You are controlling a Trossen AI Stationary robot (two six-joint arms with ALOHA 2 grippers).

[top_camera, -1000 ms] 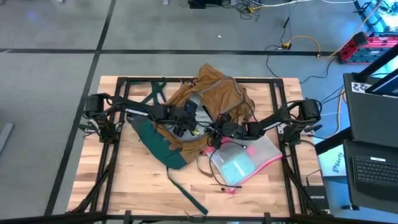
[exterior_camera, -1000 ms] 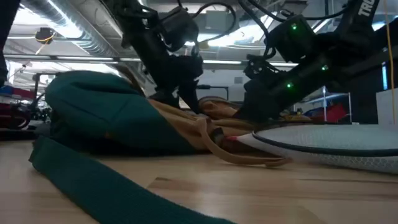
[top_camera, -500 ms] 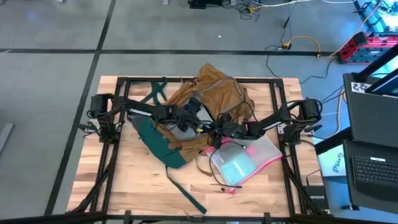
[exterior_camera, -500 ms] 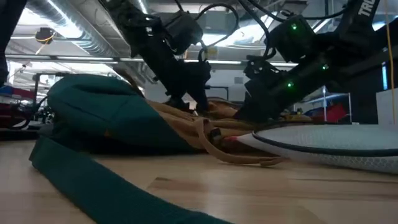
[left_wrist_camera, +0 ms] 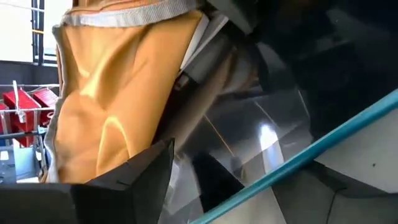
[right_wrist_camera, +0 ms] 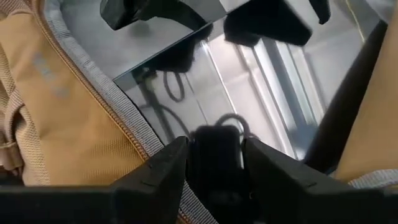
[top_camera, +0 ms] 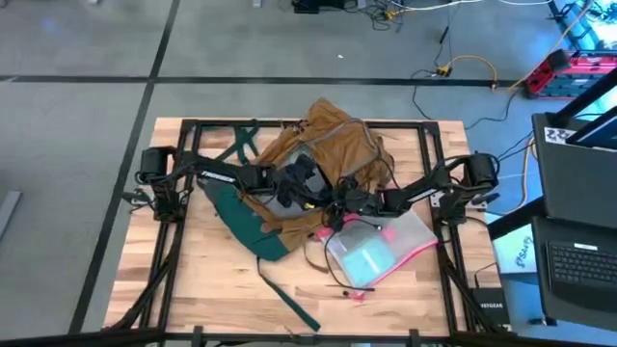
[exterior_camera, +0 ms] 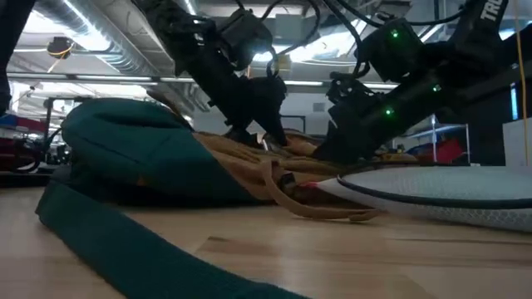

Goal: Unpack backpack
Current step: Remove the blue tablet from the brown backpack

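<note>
The tan-brown backpack lies flat mid-table, its dark teal base toward the left and its zip opening spread. Inside it a glossy flat thing lies on the grey lining and reflects the ceiling lights. My left gripper reaches into the opening, open, with its fingers over that glossy thing's far part. My right gripper is low at the near lip of the opening, pointing down at the same glossy thing. In the left wrist view the tan wall stands beside the glossy thing, which has a teal edge. My left gripper comes at the glossy thing slanting down from the table's left. Whether its fingers touch it I cannot tell, since no frame shows the fingertips against its surface.
A clear pink-edged pouch lies just right of the backpack, under my right arm. A long teal strap trails toward the table's near edge. Bare wood shows at the near left.
My left gripper has gone toward the table's right edge and a little farther, from over the tan fabric into the backpack's opening. The backpack and my right arm have kept still.
</note>
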